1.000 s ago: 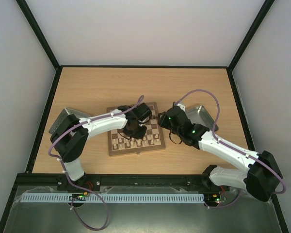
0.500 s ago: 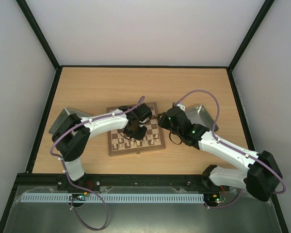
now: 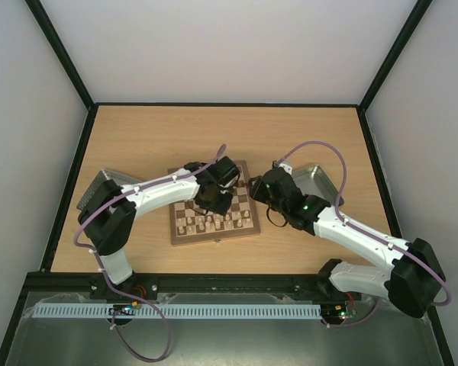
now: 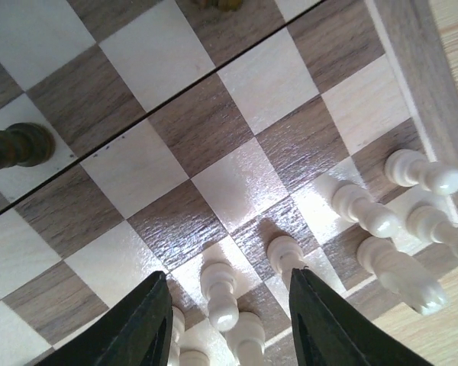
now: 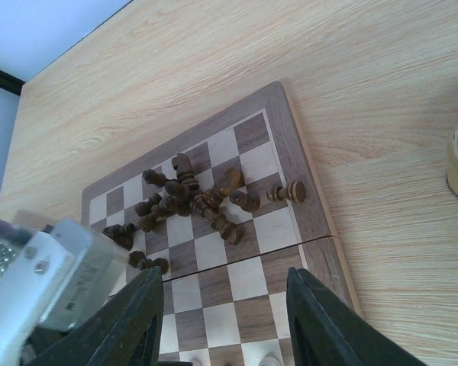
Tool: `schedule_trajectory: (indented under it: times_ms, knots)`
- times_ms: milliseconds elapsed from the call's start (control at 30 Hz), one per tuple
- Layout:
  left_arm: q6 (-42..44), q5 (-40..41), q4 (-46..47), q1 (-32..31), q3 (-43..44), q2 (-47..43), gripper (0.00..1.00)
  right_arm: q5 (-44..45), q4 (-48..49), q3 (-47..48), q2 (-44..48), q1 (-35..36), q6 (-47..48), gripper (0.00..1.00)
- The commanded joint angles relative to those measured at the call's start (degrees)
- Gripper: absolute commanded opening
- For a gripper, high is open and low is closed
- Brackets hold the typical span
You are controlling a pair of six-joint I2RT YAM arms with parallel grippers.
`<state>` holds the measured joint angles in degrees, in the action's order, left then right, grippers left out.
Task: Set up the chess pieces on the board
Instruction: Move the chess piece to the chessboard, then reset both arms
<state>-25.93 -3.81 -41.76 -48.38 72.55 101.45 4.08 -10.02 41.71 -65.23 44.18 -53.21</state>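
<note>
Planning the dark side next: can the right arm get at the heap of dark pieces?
Probably yes: the right gripper, jaws open, faces the heaped dark pieces across bare board squares.

Bright even light, soft shadows, board (image 4: 237, 183) sheen

Free board (image 4: 160, 164) centre between chess pieces (image 4: 355, 206)

You've got a light wood tabletop (image 3: 214, 133). Sitting directly on it: the board (image 3: 248, 223) mid-table, slightly skewed, a grey metal tray (image 3: 98, 183) to its left, a second tray (image 3: 318, 177) to its right.
</note>
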Motion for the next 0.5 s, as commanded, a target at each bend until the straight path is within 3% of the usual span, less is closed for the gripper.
schedule_trajectory:
  times_ms: [0, 400, 467]
  knots:
    - [-0.87, 1.36, -0.32, 1.15, 1.23, -5.47, 0.47, 2.03, -1.42, -0.15, 1.59, -0.40, -0.80, 0.43]
    - [-4.00, 12.54, 10.80, 4.83, -11.24, -28.55, 0.72, 1.63, -5.67, 1.42, 3.30, -0.33, 4.41, 0.51]
    - [-3.84, 15.59, 12.20, 5.06, -13.92, -33.63, 0.84, 3.03, -7.66, 2.12, 3.79, -0.35, 5.47, 0.53]
